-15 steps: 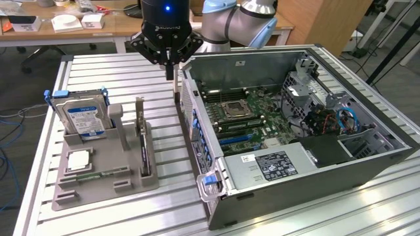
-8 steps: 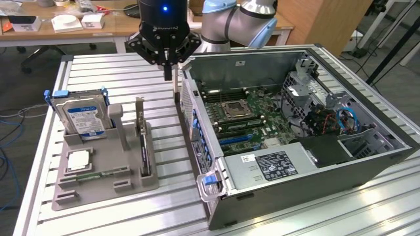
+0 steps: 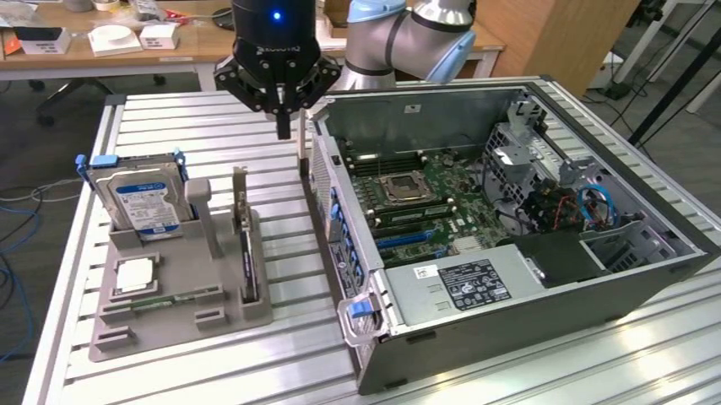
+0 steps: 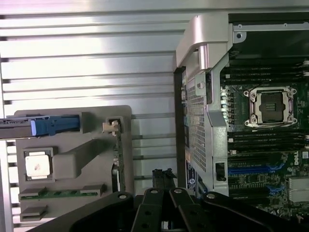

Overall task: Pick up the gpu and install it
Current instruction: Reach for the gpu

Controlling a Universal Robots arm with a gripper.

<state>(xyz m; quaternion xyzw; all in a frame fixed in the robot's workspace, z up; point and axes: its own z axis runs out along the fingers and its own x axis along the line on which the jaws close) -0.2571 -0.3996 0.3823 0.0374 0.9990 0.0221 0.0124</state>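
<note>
arm: rounded tubular segments, finished in silver-grey metal.
joint caps: light blue covers are fitted over the joints.
gripper: matte black throughout; a broad body is narrowed through angled linkage bars to two slim fingers.
status light: a small blue light is seen glowing on the black wrist housing.
lettering: a short white word is printed across the body; not legible.
pivot pins: round silver pins are set into the black linkage bars; four are counted in the wrist view.
</note>
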